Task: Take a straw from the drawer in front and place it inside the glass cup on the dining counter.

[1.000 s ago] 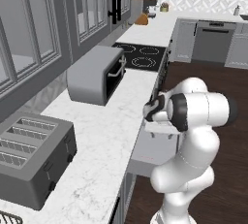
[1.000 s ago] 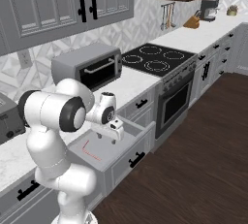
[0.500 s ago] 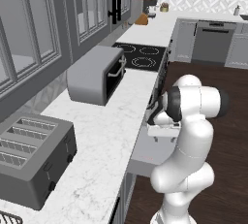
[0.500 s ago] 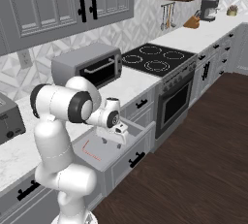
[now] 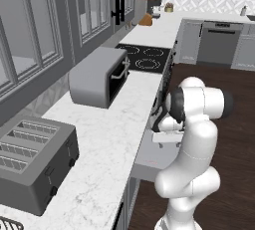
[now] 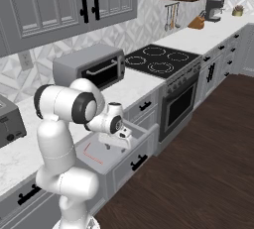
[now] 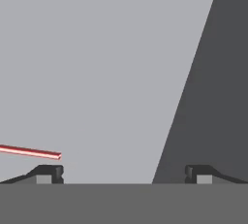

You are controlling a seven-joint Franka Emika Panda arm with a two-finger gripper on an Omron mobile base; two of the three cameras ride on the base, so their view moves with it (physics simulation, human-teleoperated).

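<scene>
The drawer stands pulled out below the marble worktop, also seen as the drawer beside the arm. The straw, a thin reddish tube, lies on the drawer floor towards its left side. My gripper points down into the drawer, open, with nothing between its fingers. In the hand view the straw ends just above the left fingertip, to the left of the gripper. The drawer's darker wall rises on the right. The glass cup and the dining counter are out of view.
A grey toaster oven sits on the worktop behind the drawer, and a slot toaster stands nearer the camera. A black cooktop with an oven front lies beyond the drawer. Dark wood floor spreads to the right.
The arm has folded and brought the hand down from above the drawer into it. The jaws have stayed open. The straw has not moved.
</scene>
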